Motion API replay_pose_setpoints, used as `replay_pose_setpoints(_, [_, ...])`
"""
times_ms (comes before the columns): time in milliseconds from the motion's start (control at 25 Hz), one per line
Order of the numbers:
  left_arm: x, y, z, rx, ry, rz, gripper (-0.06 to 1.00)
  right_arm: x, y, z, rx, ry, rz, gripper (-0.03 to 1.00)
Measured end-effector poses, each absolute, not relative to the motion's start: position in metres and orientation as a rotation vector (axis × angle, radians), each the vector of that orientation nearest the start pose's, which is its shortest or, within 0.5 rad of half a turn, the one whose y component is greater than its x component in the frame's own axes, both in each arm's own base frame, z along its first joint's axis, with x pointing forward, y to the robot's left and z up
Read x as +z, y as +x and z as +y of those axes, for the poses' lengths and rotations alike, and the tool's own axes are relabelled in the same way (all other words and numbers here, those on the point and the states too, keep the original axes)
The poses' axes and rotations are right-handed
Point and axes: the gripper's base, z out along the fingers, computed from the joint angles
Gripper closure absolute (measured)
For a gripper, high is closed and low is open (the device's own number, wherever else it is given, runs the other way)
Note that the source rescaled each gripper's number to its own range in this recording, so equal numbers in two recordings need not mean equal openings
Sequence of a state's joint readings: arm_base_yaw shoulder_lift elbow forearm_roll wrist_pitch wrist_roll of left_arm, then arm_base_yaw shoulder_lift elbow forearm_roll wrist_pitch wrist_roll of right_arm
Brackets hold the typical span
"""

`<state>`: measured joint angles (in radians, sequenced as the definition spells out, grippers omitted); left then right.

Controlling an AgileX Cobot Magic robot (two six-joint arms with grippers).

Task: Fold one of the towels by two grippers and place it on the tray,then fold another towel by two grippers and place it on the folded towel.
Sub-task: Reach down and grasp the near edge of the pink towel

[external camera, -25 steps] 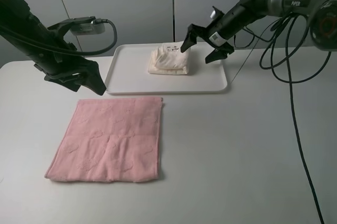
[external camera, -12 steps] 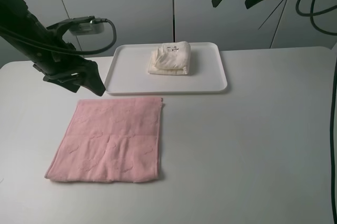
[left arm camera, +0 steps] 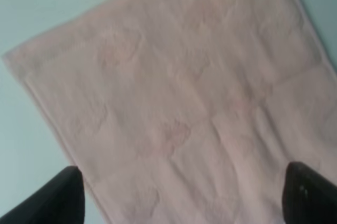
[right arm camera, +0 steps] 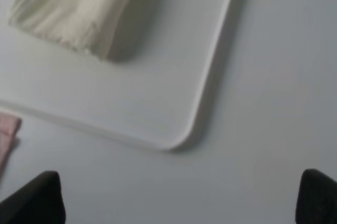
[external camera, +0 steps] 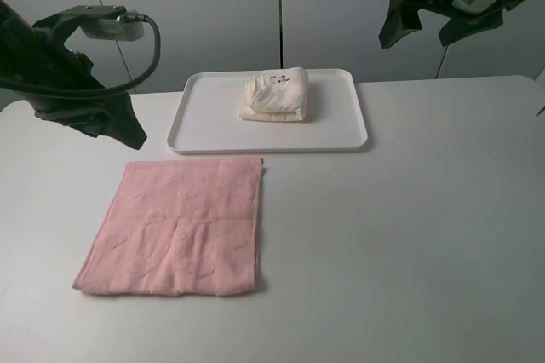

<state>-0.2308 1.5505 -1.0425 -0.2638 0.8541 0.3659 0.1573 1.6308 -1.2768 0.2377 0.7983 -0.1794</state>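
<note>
The left claw [external camera: 119, 120] hangs spread wide and released, with nothing between its fingers; it sits just off the tray's [external camera: 341, 137] left end, on the near side. In its wrist view the left claw [left arm camera: 181, 184] shows only two dark fingertips [left arm camera: 63, 197] far apart, with the pale pink towel [left arm camera: 184, 77] below them and not touched. The right claw [external camera: 421, 32] is also released and empty, its two black fingers splayed. It is raised high in the air beyond the tray's far right corner, clear of tray and desk [external camera: 409, 235]. From its wrist camera the right claw [right arm camera: 179, 195] looks down on a rounded corner of the tray [right arm camera: 174, 103]. The cream-white towel [external camera: 274, 95] lies on the tray, about at its middle, toward the far rim, folded into a thick, soft bundle with rounded edges and layered folds showing at one side; the right wrist view shows the cream-white towel [right arm camera: 73, 13] resting clear of the rim. The pale pink towel [external camera: 174, 227] lies unfolded and flat on the desk in front of the tray's left half, its far edge close to the tray's near rim but apart from it, with faint embossed shapes and shallow crease lines across it.
</note>
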Motion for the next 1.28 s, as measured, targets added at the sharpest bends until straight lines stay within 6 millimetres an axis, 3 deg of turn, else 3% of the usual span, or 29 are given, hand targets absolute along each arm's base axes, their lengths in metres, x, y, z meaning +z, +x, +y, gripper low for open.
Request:
replay_pose_setpoints(120, [0.231, 0.275, -0.082, -0.265, 0.658, 2.786, -0.03, 0.276, 0.31, 0.065, 0.272, -0.317, 2.626, 0.02])
replay_pose_setpoints(240, [0.23, 0.266, -0.076, -0.205, 0.709, 2.805, -0.03, 0.269, 0.292, 0.063, 0.269, -0.379, 2.67, 0.02])
replay_pose_setpoints(400, [0.228, 0.263, -0.068, -0.078, 0.812, 2.806, -0.03, 0.263, 0.285, 0.065, 0.289, -0.466, 2.703, 0.02])
replay_pose_setpoints(760, [0.228, 0.263, -0.064, 0.037, 1.287, 2.638, -0.03, 0.269, 0.282, 0.082, 0.479, -0.825, 2.513, 0.02])
replay_pose_setpoints(960, [0.228, 0.263, -0.063, 0.069, 1.481, 2.54, -0.03, 0.267, 0.271, 0.11, 0.468, -1.113, 2.423, 0.02])
replay_pose_setpoints(1280, [0.212, 0.266, -0.063, 0.067, 1.731, 2.487, -0.03, 0.23, 0.246, 0.176, 0.304, -1.695, 2.321, 0.02])
